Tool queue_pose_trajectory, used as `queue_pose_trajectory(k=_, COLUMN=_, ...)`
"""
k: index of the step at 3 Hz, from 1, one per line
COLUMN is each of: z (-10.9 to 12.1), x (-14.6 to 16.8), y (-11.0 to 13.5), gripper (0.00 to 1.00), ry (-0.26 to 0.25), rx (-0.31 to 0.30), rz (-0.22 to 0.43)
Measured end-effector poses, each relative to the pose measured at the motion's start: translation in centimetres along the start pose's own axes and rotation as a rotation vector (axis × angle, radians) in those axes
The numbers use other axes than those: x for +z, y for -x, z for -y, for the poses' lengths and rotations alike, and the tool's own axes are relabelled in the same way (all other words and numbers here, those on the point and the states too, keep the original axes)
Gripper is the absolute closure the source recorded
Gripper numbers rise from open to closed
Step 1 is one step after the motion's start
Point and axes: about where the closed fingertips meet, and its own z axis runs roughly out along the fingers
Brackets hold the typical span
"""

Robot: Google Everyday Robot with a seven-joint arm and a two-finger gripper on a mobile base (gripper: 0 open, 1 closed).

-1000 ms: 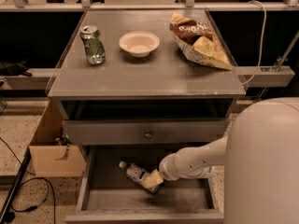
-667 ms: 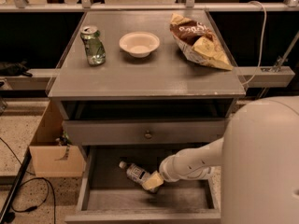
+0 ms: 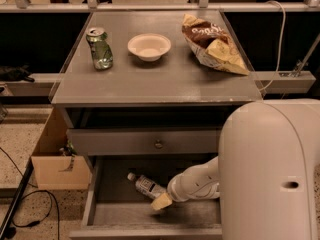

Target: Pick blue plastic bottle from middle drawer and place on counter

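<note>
The robot's white arm housing [image 3: 272,174] fills the lower right corner, bulkier than anything else here. Beside it stands the cabinet, its grey counter [image 3: 150,81] wide and faintly glossy. Below the closed drawer front [image 3: 125,142] with the small round knob, the middle drawer [image 3: 125,215] is pulled open. A cardboard box [image 3: 55,170] sits on the floor to the left. On the counter, a crumpled chip bag [image 3: 215,46] lies at the right, a pale bowl [image 3: 149,46] in the middle, and a dented green can [image 3: 100,48] at the left. The blue plastic bottle [image 3: 146,185] lies on its side in the middle drawer, cap toward the back left. The gripper [image 3: 161,202] is down in that drawer, right at the bottle's lower end; whether it grasps the bottle I cannot tell.
</note>
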Motion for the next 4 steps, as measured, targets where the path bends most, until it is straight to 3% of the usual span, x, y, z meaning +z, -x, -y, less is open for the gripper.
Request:
queue_pose_trajectory(k=1, z=-2.09, x=2.47, y=-0.96, gripper=0.0, ry=0.053, rx=0.003, rz=-0.011)
queue_pose_trajectory(k=2, z=-2.21, x=2.58, y=-0.94, gripper=0.04, ry=0.056, rx=0.003, rz=-0.011)
queue_pose_trajectory(k=4, z=-2.21, x=2.58, y=-0.94, gripper=0.5, ry=0.056, rx=0.003, rz=-0.011)
